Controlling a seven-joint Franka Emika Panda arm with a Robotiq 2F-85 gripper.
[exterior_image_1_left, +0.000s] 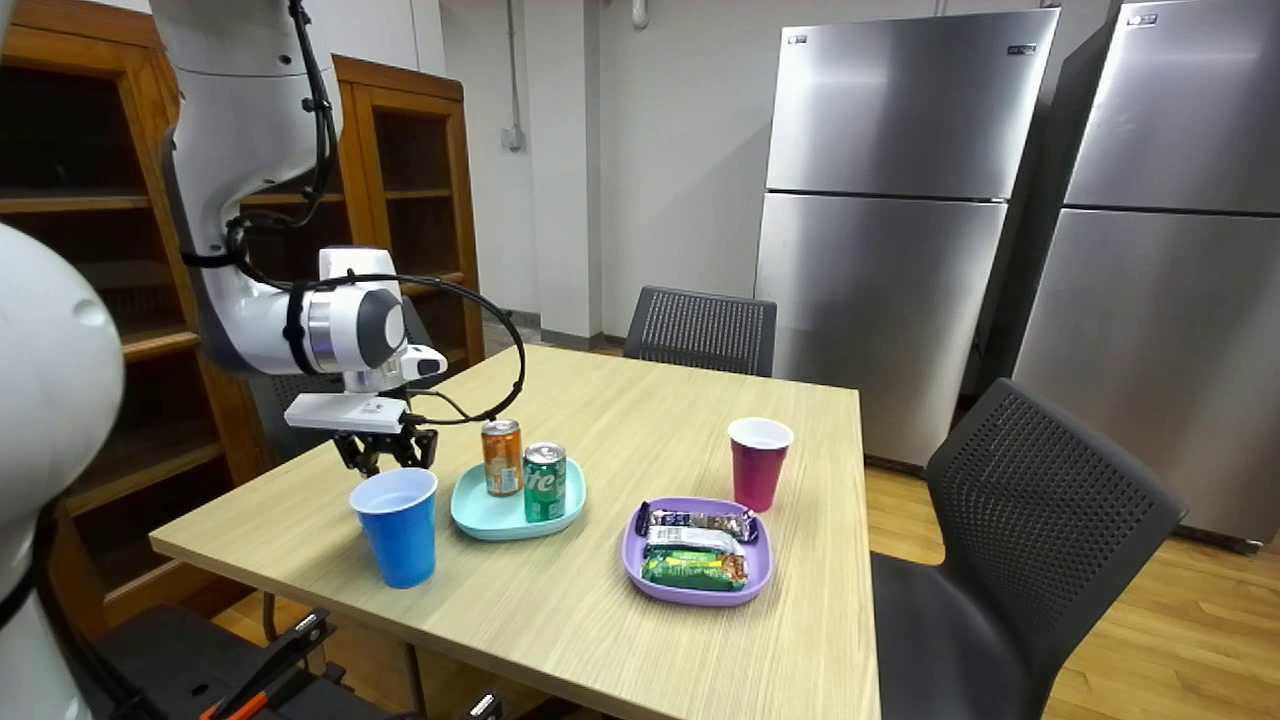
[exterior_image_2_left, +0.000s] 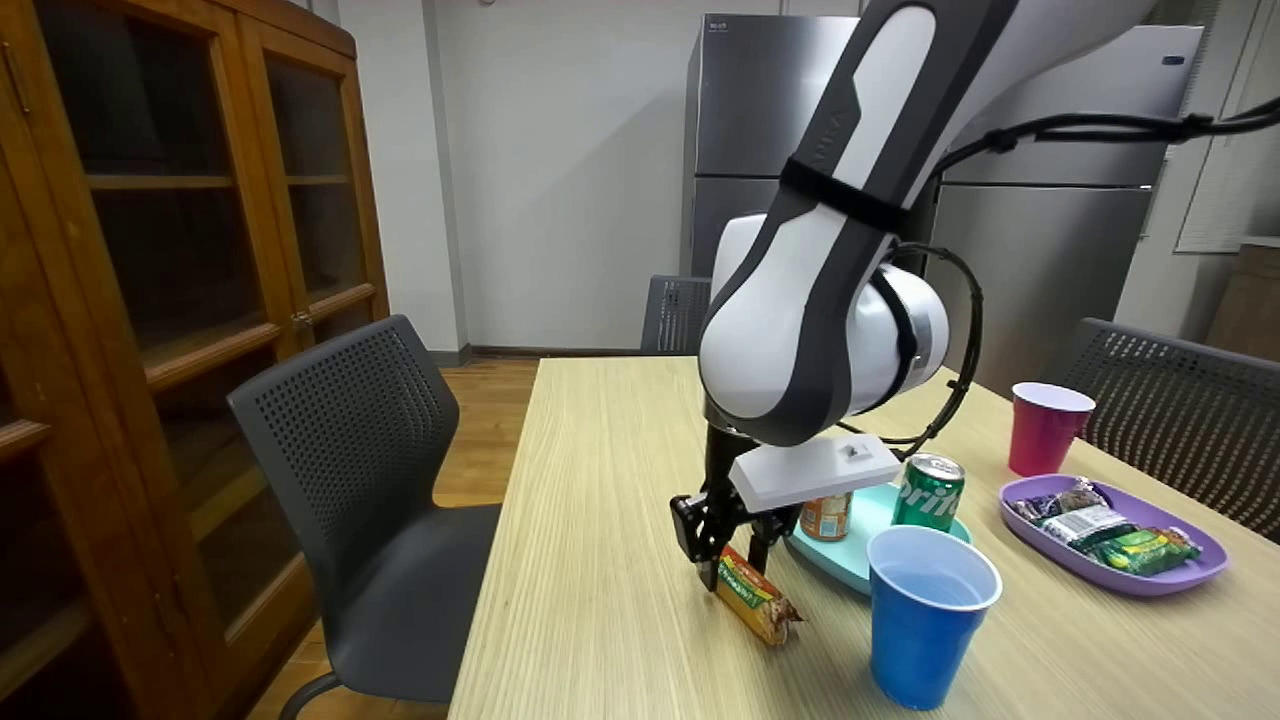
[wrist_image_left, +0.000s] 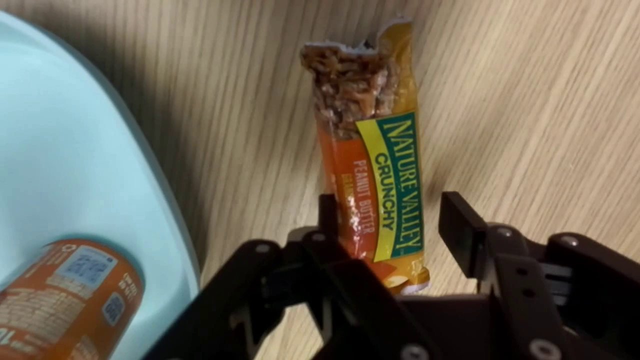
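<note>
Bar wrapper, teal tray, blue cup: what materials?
Wrapper: glossy printed film, probably plastic; bright highlights, jagged crimped end.
Teal tray: satin, likely molded plastic; soft shading, rounded rim.
Blue cup: smooth, slight sheen, pale rim; likely plastic, coated paper possible.

Pincer (exterior_image_1_left: 393, 458) just behind blue cup (exterior_image_1_left: 398, 535)

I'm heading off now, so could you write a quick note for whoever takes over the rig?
Gripper: open, straddling the Nature Valley Crunchy peanut butter bar; whether it touches the bar is unclear.
Things: the bar lies on the table beside the turquoise plate, which holds an orange can and a Sprite can. A blue cup stands nearby. The purple plate holds three wrapped snack bars, a magenta cup beside it.
Done: the gripper is positioned at the bar.
Left: the bar is not yet gripped or lifted.
</note>
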